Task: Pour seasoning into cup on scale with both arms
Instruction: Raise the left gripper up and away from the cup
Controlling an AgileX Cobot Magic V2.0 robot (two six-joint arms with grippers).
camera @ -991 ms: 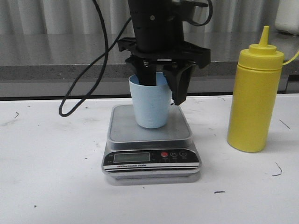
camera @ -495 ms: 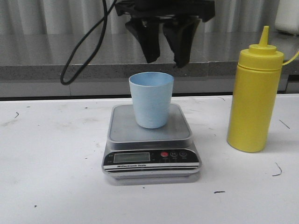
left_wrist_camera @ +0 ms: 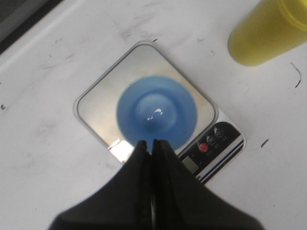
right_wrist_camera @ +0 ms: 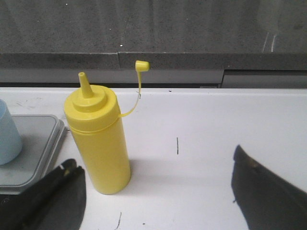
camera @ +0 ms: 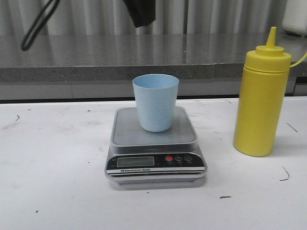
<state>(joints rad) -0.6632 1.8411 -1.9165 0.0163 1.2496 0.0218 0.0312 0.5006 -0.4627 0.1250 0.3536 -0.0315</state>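
The pale blue cup [camera: 155, 103] stands upright on the scale [camera: 125, 130], whose platform shows around the cup [left_wrist_camera: 157, 112] in the left wrist view. My left gripper [left_wrist_camera: 148, 143] hangs high above the cup, shut on nothing; only its black tip [camera: 141, 12] reaches into the front view. The yellow seasoning bottle [camera: 261, 96] stands on the table to the right of the scale, its nozzle uncovered and its small cap [right_wrist_camera: 142, 65] dangling on a tether. My right gripper [right_wrist_camera: 153, 163] is open and high over the table, the bottle [right_wrist_camera: 98, 139] just ahead of one finger [right_wrist_camera: 72, 175].
A grey stone ledge [camera: 153, 52] runs behind the white table. A white container [camera: 295, 17] stands on it at the far right. A black cable [camera: 38, 26] loops down at the upper left. The scale [right_wrist_camera: 33, 139] and cup [right_wrist_camera: 7, 134] lie beside the bottle.
My left gripper let go of the cup's rim, rose straight up and drifted left, nearly leaving the front view. Its fingers have closed. Cup and bottle stayed put.
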